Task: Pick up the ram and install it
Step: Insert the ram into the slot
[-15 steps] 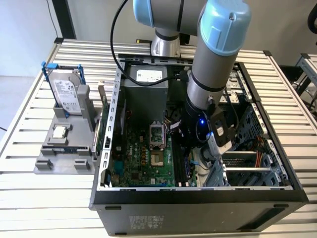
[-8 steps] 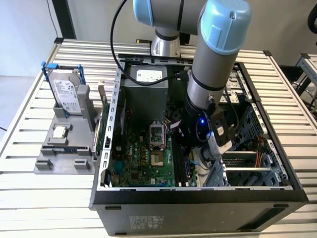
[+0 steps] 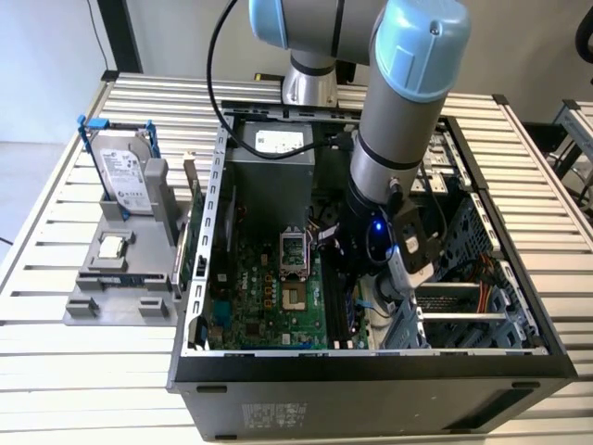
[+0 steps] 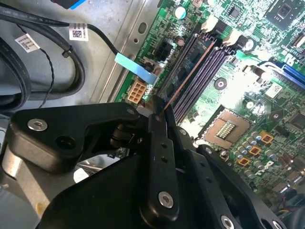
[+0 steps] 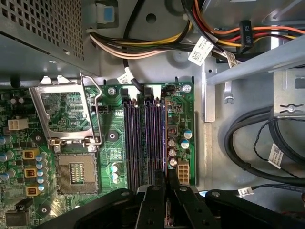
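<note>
In both wrist views the ram (image 4: 189, 74) is a thin dark stick seen edge-on with a copper-coloured edge. It stands along the outermost of the long black slots (image 5: 138, 138), on the side nearest the motherboard's edge (image 5: 164, 138). One end of the stick runs in between the black fingers of my gripper (image 4: 159, 109), which is shut on it. In the first wrist view the gripper (image 5: 167, 193) sits right over the slot row's near end. In the exterior view the gripper (image 3: 350, 273) reaches down inside the open computer case (image 3: 371, 366), just beside the green motherboard (image 3: 269, 297).
The open CPU socket (image 5: 76, 174) with its raised metal frame (image 5: 66, 112) lies beside the slots. Black and coloured cables (image 5: 248, 138) run along the case wall. Outside the case, a silver hard drive (image 3: 125, 171) stands in a grey fixture (image 3: 120, 301) at the exterior view's left.
</note>
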Motion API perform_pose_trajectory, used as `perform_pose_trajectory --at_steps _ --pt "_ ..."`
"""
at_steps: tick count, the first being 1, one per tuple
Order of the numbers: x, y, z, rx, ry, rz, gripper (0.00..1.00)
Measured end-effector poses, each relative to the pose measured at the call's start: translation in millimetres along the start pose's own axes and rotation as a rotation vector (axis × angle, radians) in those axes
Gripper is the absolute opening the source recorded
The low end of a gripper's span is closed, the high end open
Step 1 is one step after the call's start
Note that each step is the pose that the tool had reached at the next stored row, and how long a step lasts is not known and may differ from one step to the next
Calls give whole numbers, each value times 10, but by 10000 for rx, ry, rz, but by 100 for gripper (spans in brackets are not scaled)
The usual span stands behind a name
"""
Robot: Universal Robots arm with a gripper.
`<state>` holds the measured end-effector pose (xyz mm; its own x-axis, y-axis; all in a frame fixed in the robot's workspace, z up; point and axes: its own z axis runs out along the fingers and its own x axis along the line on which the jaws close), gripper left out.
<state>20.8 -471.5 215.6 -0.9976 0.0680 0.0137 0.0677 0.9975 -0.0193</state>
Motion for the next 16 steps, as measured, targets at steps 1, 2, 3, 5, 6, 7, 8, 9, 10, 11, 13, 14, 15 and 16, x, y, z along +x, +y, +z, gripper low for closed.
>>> perform_pose_trajectory --at_steps 1,2,3,5,6,7,8,9,10,11,13,14,15,16 --pt "0 -1 1 2 1 10 0" --pt "0 -1 4 2 1 21 0" --pt "0 -2 8 2 1 34 0" --pt "0 -1 20 -2 1 45 0" --pt "-1 -1 26 -1 1 46 0" --pt "-1 -1 31 0 1 46 0" --pt "-1 -2 34 1 1 46 0" --pt "-1 -2 37 1 1 46 0" --pt "-1 -2 37 2 1 46 0" --pt "-1 -1 37 1 1 46 0" --pt "-1 -1 38 0 1 47 0" --pt "-1 -1 38 0 1 48 0" --pt "-1 -1 38 0 1 48 0" --pt "-1 -1 34 -1 3 45 0"
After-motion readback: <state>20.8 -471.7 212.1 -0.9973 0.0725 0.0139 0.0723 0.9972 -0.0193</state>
